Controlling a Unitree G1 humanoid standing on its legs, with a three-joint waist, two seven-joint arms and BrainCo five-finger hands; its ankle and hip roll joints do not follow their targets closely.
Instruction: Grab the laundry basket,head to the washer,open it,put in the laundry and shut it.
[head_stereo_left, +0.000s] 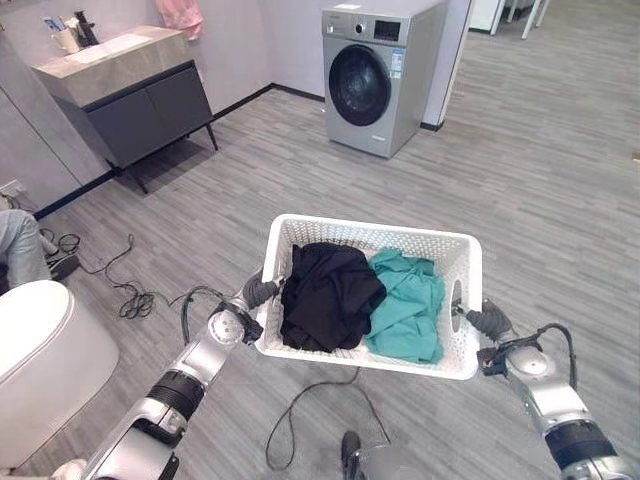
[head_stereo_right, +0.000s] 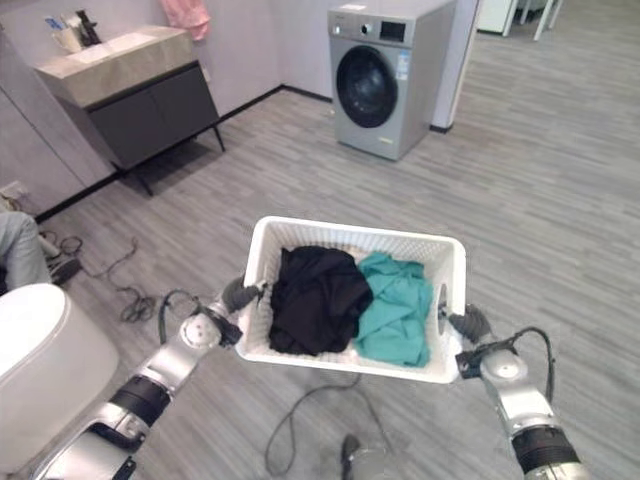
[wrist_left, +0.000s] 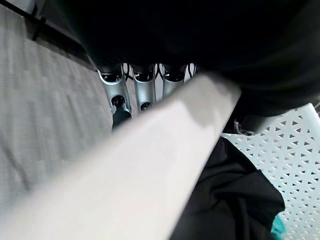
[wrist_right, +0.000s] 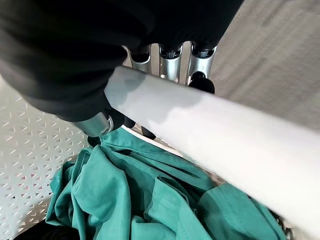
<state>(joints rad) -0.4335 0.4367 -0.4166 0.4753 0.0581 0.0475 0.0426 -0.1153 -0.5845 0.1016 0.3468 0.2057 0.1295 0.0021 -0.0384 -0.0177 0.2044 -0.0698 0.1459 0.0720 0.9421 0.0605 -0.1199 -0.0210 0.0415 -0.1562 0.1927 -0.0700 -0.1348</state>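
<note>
— Between both hands, left hand (head_stereo_left: 256, 292) and right hand (head_stereo_left: 488, 322), fingers curled on its rims: white perforated plastic laundry basket (head_stereo_left: 372, 236), off the floor.
— Carrying, then. Silver front-loading washer (head_stereo_left: 372, 75) stands well ahead; walk next.

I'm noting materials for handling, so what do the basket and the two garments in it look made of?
Laundry basket: apparently white moulded plastic, matte, with perforated lattice walls. Black garment and teal garment: soft woven cloth, judging by crumpled folds; the fibre can't be told.

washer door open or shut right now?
Shut. The washer stands across the floor, and its round dark door sits flush in the front panel, with no gap or swing visible.
</note>
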